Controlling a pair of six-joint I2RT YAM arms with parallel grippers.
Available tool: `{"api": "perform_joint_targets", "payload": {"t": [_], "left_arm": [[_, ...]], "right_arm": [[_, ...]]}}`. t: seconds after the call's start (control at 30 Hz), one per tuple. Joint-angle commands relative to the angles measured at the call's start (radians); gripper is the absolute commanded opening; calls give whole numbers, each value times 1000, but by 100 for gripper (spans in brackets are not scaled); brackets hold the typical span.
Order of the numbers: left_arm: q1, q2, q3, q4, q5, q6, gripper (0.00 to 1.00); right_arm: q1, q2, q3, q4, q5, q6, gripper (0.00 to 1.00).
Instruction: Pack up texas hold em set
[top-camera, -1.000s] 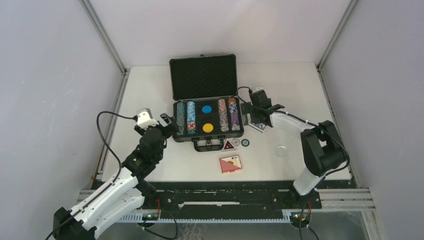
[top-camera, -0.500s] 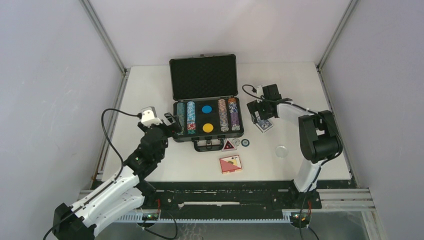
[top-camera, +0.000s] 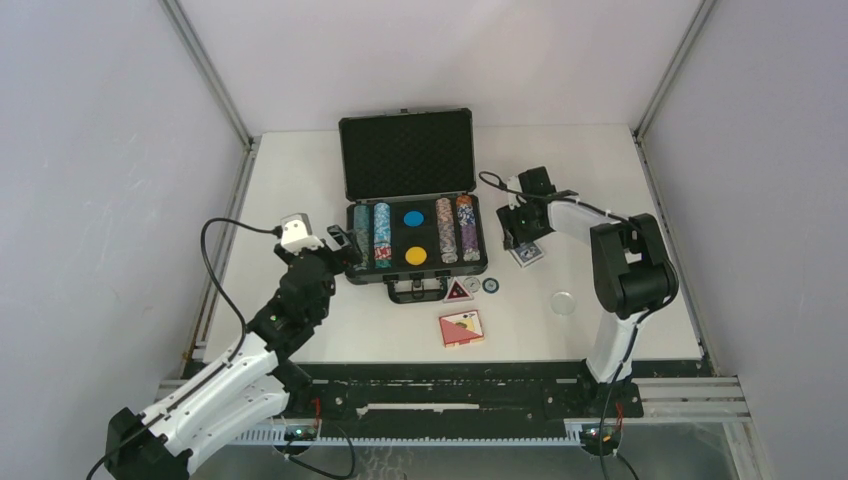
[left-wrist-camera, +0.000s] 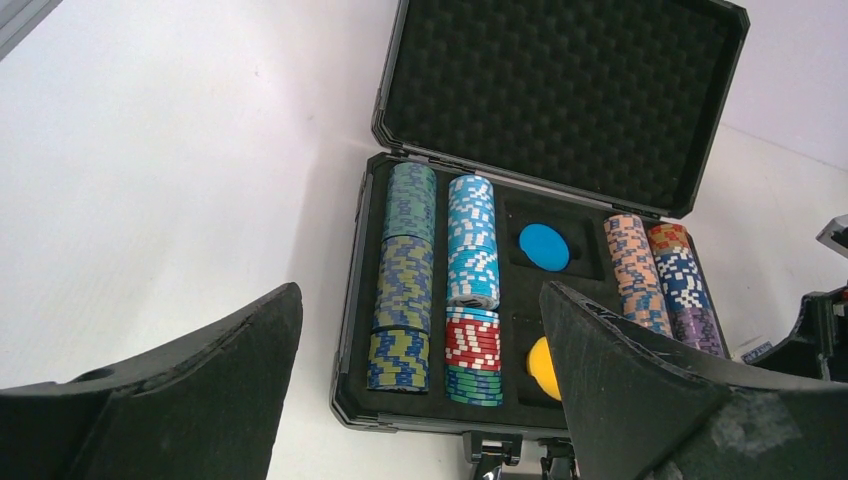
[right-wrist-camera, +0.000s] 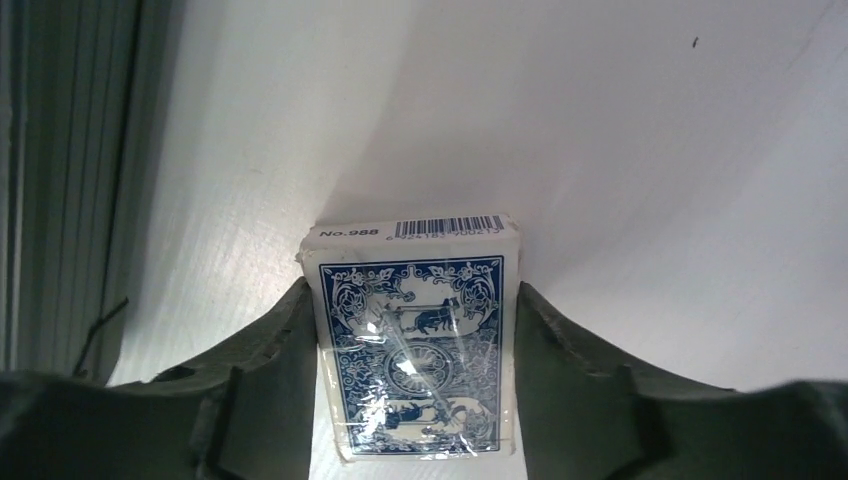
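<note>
Just right of the briefcase on the tabletop, the blue card deck lies flat with the fingers of the right hand pressed against its two long edges, probably the best hold, since this light, stiff, cellophane-slick box could slip.

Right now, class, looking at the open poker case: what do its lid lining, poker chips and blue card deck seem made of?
The lid lining looks like matt black foam, given its egg-crate dimples. The poker chips are probably plastic or clay composite, smooth, with striped edges. The blue card deck is printed card in clear glossy film that wrinkles and glints.
</note>
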Motion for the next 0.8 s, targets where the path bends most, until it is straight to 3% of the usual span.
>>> {"api": "perform_joint_targets", "payload": {"t": [0.0, 0.17, 0.43, 0.57, 0.77], "left_arm": [[-3, -19, -24, 39, -9, 8, 93], [-3, -1, -3, 25, 12, -10, 92], [-3, 50, 81, -11, 147, -27, 90], [0, 135, 239, -166, 209, 6, 92], [9, 281, 451, -324, 608, -35, 91]], "right_arm": [[9, -11, 12, -75, 41, 16, 34], [39, -92, -13, -38, 123, 45, 18], [131, -259, -68, 3, 192, 24, 17], [209, -352, -107, 15, 128, 34, 18], [399, -436, -128, 15, 196, 29, 19]]}}
